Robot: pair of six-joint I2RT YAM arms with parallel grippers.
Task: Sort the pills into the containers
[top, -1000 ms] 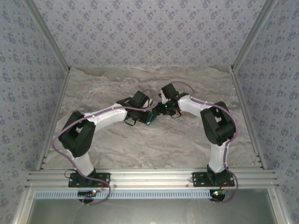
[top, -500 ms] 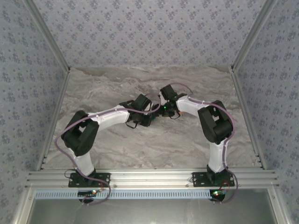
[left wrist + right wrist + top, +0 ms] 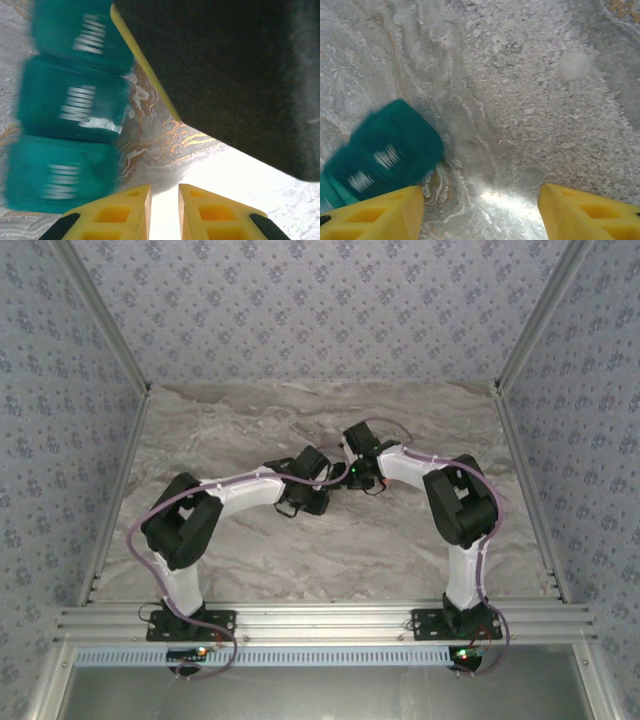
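Observation:
The teal pill box (image 3: 65,105) lies on the marble at the left of the left wrist view, with three lidded compartments and white lettering showing. My left gripper (image 3: 165,192) sits just to its right, fingers a narrow gap apart with nothing between them. In the right wrist view one end of the box (image 3: 385,150) lies beside the left finger. My right gripper (image 3: 481,192) stands wide open over bare marble. From above, both grippers (image 3: 322,490) (image 3: 345,472) meet at mid-table and cover the box. A faint pale round spot (image 3: 575,65) is too blurred to tell if it is a pill.
The right arm's dark body (image 3: 240,75) hangs close above the left gripper. The marble table (image 3: 250,550) is fenced by patterned walls (image 3: 60,440) and an aluminium rail (image 3: 320,620) along the near edge.
My left arm has come down a little, and its wrist now covers the teal box that showed from above a second ago. The right arm held nearly still.

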